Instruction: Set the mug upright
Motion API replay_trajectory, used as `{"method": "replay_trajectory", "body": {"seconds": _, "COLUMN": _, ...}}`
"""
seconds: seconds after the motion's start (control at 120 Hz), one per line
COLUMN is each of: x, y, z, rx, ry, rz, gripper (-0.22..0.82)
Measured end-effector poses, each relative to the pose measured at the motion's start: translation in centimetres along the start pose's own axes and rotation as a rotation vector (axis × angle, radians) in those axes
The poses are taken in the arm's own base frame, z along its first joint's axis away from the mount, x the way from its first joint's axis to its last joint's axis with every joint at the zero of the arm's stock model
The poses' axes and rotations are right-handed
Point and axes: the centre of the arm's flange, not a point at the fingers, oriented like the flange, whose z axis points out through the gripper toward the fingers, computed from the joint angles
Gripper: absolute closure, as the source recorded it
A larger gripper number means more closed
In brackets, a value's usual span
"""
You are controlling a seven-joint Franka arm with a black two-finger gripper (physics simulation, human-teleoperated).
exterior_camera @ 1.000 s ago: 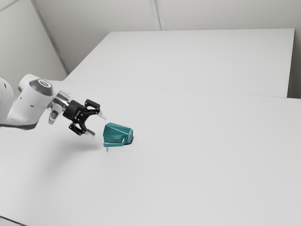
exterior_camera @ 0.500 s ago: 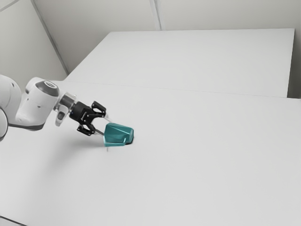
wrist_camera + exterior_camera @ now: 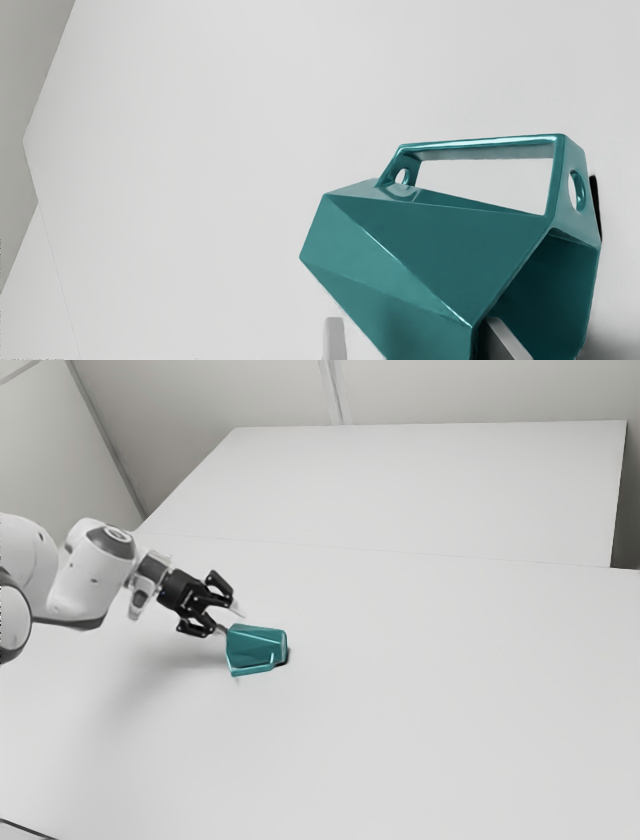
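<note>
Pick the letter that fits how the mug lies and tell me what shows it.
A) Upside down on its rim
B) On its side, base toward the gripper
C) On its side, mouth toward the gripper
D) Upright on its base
C: the mug lies on its side, and its dark open mouth is at the end nearest the gripper.

Mug (image 3: 257, 647) on bench (image 3: 430, 700), lying on side, left of middle in exterior view. Mouth (image 3: 555, 290) toward jaws, base toward exterior view's right. Handle (image 3: 480, 142) along mug's side nearer exterior camera. Arm (image 3: 95, 575) at exterior view's left, jaws between it and mug. One finger (image 3: 334, 340) outside mug, near its wall; other finger (image 3: 507, 342) at mouth, across wall from first. Farther tabletop (image 3: 420, 490) behind bench; room wall (image 3: 460, 390) behind that.
</note>
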Motion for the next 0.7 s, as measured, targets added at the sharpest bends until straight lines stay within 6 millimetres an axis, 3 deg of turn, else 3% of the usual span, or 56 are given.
{"method": "replay_trajectory", "body": {"seconds": 0.267, "x": -1.3, "y": -0.7, "z": 1.2, "rx": 0.001, "ry": 0.007, "rz": 0.013, "gripper": 0.42}}
{"method": "replay_trajectory", "body": {"seconds": 0.508, "x": -1.5, "y": -0.7, "z": 1.6, "rx": 0.03, "ry": 0.005, "rz": -0.003, "gripper": 0.66}}
{"method": "replay_trajectory", "body": {"seconds": 0.7, "x": -1.5, "y": -0.9, "z": 1.8, "rx": 0.067, "ry": -0.004, "rz": -0.019, "gripper": 0.75}}
